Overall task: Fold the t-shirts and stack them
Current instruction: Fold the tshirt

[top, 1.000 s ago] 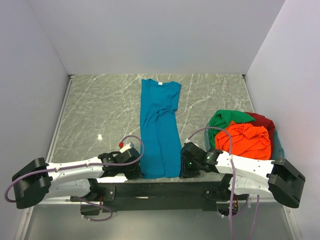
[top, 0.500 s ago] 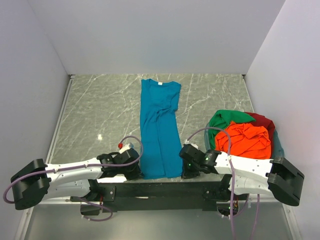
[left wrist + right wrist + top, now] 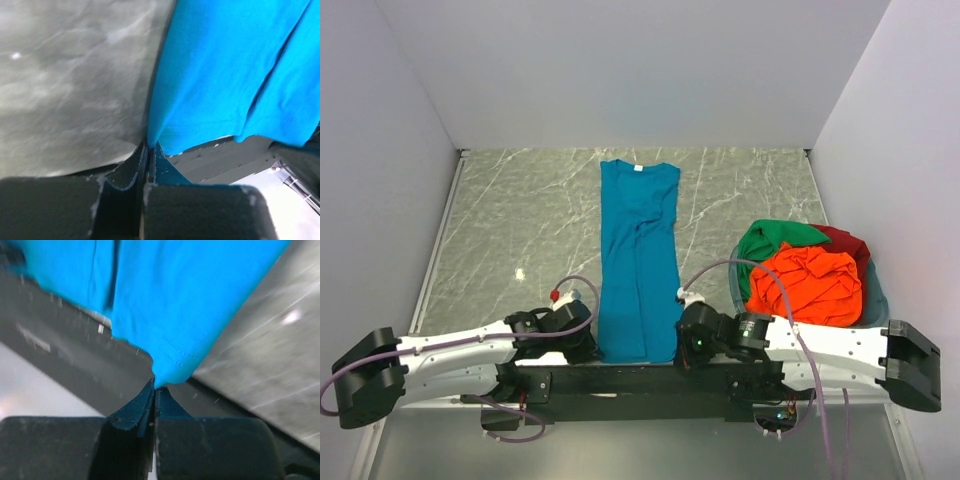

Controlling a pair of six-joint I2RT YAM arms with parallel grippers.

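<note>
- The teal shirt (image 3: 638,260) lies flat and lengthwise on the table (image 3: 520,220), collar far, hem at the near edge.
- The left gripper (image 3: 146,150) is pinched tight on the hem's left corner.
- The right gripper (image 3: 154,387) is pinched tight on the hem's right corner.
- The orange shirt (image 3: 810,280), green shirt (image 3: 770,240) and dark red shirt (image 3: 845,240) are heaped in the basket (image 3: 878,292), right of both grippers.
</note>
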